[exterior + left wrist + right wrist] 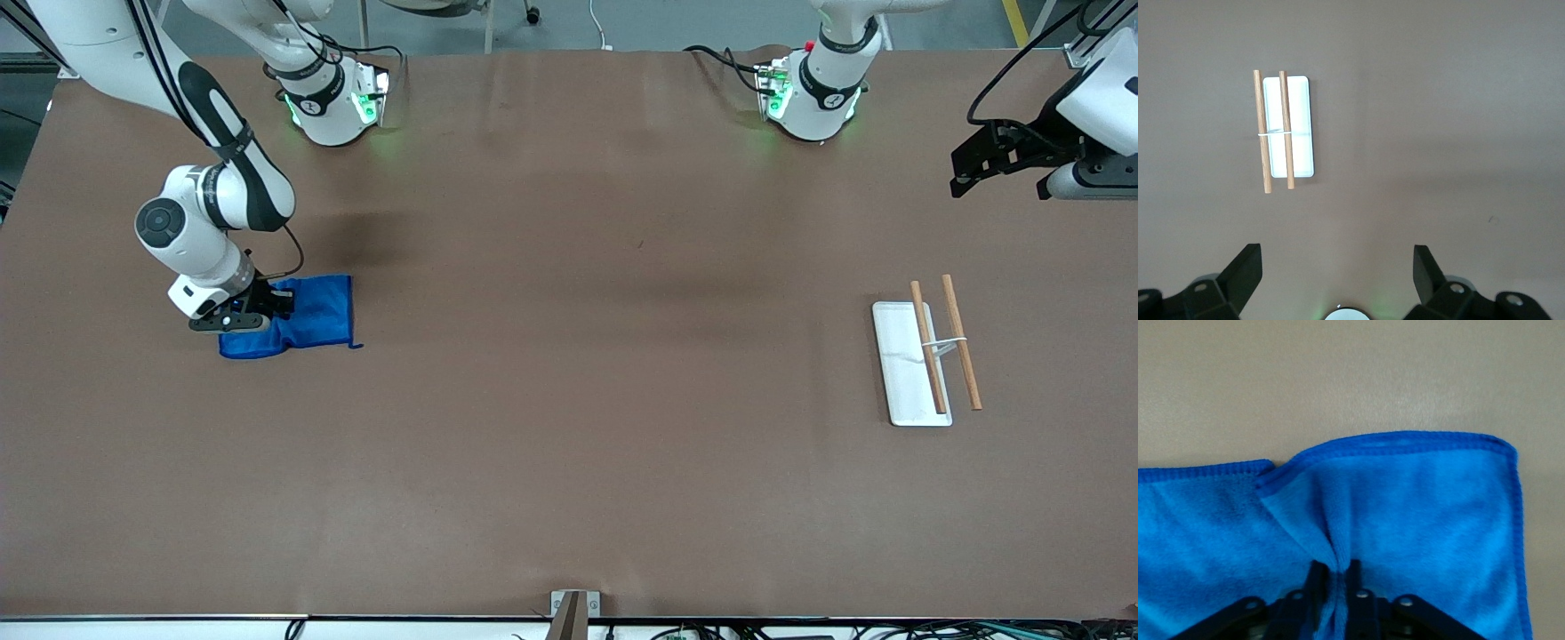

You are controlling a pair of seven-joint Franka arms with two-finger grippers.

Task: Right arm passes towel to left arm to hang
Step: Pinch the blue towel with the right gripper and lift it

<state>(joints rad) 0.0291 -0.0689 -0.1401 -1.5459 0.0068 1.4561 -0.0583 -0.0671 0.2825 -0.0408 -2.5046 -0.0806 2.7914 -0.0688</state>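
Right wrist view shows the right arm's jaws pressed together on a pinched-up fold of the bright blue fuzzy towel (1405, 520). The right gripper (242, 313) is down on the towel, which lies on the brown counter (569, 400) toward the right arm's end. Most of the cloth is flat on the counter, and only a small ridge sits between the jaws.

The left gripper (982, 169) hangs high over the left arm's end of the counter, and the left arm waits. Its jaws are spread wide apart and hold nothing. Below it stands a small rack with a white flat base and two thin wooden rods (1278, 130).

I think the pinch could slip. The fold is thin and fuzzy, so a fast lift may pull it out. The towel may also hang in a bunch, and then the left arm would have a hard time finding an edge to grab. The rack looks light, so a pull on the rods might tip it.

The counter is plain brown, smooth and big. A grey floor and some cables show past its edges.
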